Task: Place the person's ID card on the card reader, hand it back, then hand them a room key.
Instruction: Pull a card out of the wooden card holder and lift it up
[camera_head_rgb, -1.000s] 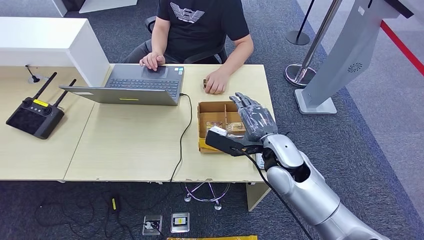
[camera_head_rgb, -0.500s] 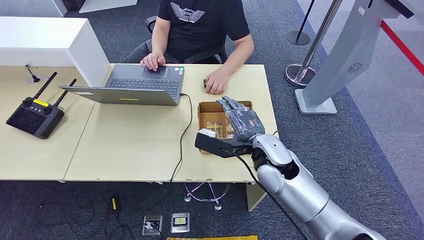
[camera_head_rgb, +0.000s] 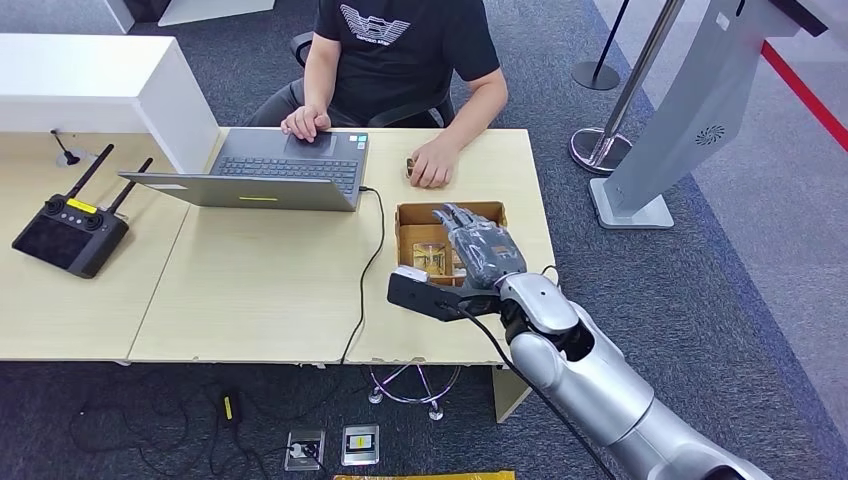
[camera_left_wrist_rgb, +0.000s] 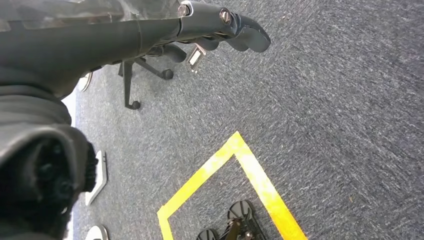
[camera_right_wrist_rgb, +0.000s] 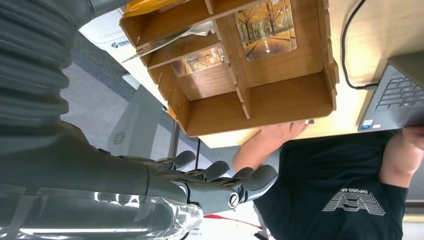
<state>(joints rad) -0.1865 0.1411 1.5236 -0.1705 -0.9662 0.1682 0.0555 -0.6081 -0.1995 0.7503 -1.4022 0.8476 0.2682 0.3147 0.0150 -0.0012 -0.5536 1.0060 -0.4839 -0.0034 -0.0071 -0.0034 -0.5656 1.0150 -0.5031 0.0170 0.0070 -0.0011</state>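
A wooden compartment box (camera_head_rgb: 415, 217) stands on the table's right end, in front of the person. Cards printed with an autumn tree picture (camera_right_wrist_rgb: 265, 25) lie in its compartments. My right hand (camera_head_rgb: 480, 248) hovers palm down over the box with its fingers (camera_right_wrist_rgb: 225, 185) spread and nothing in them. A white device with a logo (camera_right_wrist_rgb: 107, 32) lies beside the box, near the table edge. The person's hand (camera_head_rgb: 435, 163) rests on the table by a small brown item (camera_head_rgb: 410, 163). My left hand (camera_left_wrist_rgb: 220, 27) hangs over the carpet, fingers straight, holding nothing.
An open laptop (camera_head_rgb: 285, 170) sits before the person, its black cable (camera_head_rgb: 365, 270) running over the table's front edge. A black remote controller (camera_head_rgb: 68, 232) lies far left. A grey kiosk stand (camera_head_rgb: 680, 120) and a barrier post (camera_head_rgb: 625, 100) are on the right.
My right hand has moved left and back toward me, from past the box's right side to over its middle. The person has stayed still.
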